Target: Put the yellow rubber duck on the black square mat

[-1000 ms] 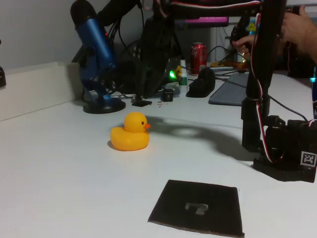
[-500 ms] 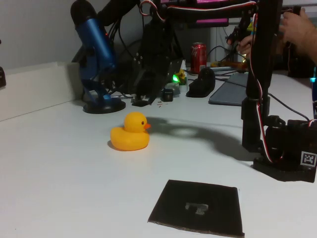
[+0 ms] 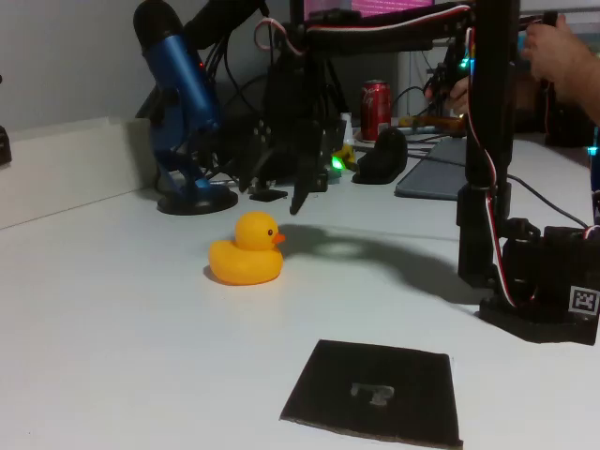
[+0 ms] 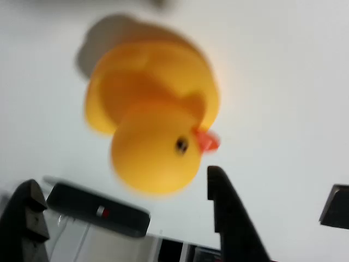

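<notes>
Jaws (image 3: 277, 192) now spread above duck (image 3: 247, 249)

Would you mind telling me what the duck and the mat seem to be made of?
The duck looks like soft rubber or vinyl with a glossy finish: smooth rounded yellow-orange body with a faint sheen, moulded orange beak. The mat appears to be a thin matte black sheet, perhaps card or foam: it lies flat, shows no shine, and its front edge looks slightly rough.

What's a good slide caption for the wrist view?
Open gripper poised above the yellow rubber duck on the white table.
</notes>
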{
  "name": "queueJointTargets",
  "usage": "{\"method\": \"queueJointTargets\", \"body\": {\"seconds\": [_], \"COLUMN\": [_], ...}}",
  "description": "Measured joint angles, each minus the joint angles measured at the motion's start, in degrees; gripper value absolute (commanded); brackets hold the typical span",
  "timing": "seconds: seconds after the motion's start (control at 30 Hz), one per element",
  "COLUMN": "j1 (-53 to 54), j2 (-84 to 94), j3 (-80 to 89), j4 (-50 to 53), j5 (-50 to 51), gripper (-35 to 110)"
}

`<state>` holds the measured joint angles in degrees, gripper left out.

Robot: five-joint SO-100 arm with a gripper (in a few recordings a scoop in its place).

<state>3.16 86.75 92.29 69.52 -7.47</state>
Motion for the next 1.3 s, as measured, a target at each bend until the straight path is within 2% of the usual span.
{"method": "queueJointTargets", "body": {"seconds": [0.37,1.1,1.3], "j1": [-4.75,-5.1,-5.1], "j2": [-5.36,-9.58,-9.58], "j3": [-5.27,-6.5,-6.5], "j4": [0.0,0.09,0.09], "j5": [0.26,0.26,0.26], "gripper": [35,35,22]}}
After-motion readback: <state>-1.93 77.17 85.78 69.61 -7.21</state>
